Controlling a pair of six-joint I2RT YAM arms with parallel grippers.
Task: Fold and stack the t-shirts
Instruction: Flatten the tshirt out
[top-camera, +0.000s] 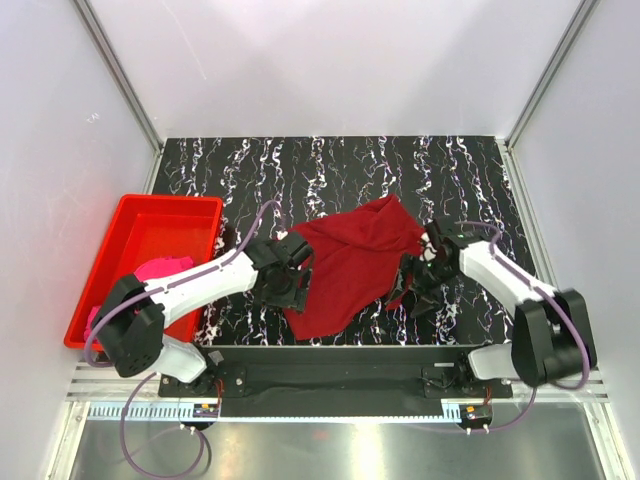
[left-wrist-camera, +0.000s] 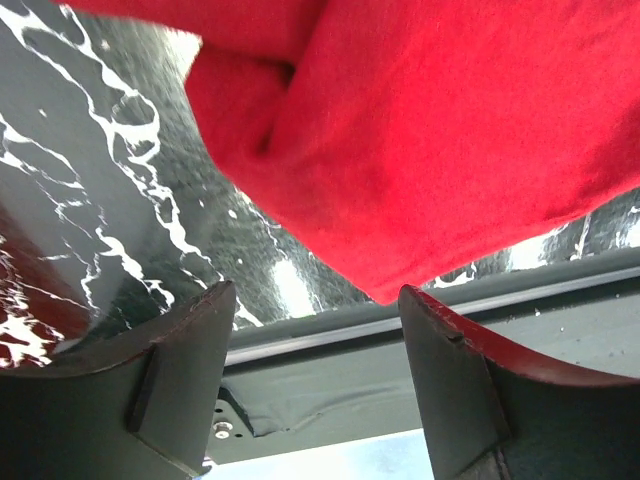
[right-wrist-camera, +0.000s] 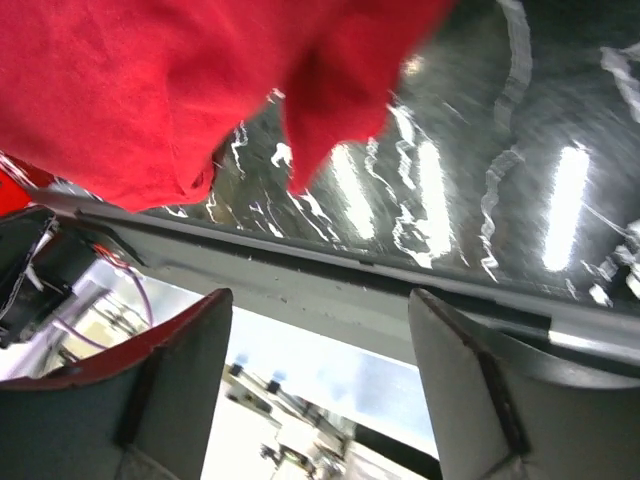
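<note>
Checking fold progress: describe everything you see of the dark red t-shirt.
The dark red t-shirt is soft matte cloth, loosely folded and rumpled, lying on the black marbled table, slanting from near-left to far-right between the arms. The left fingers and right fingers stand open at its edges, gripping nothing.

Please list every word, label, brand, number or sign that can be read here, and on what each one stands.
No text can be read.
The crimson t-shirt, the pink t-shirt and the red bin show no print.
The ticked strip along the near edge carries no legible numbers; it is too small.
</note>
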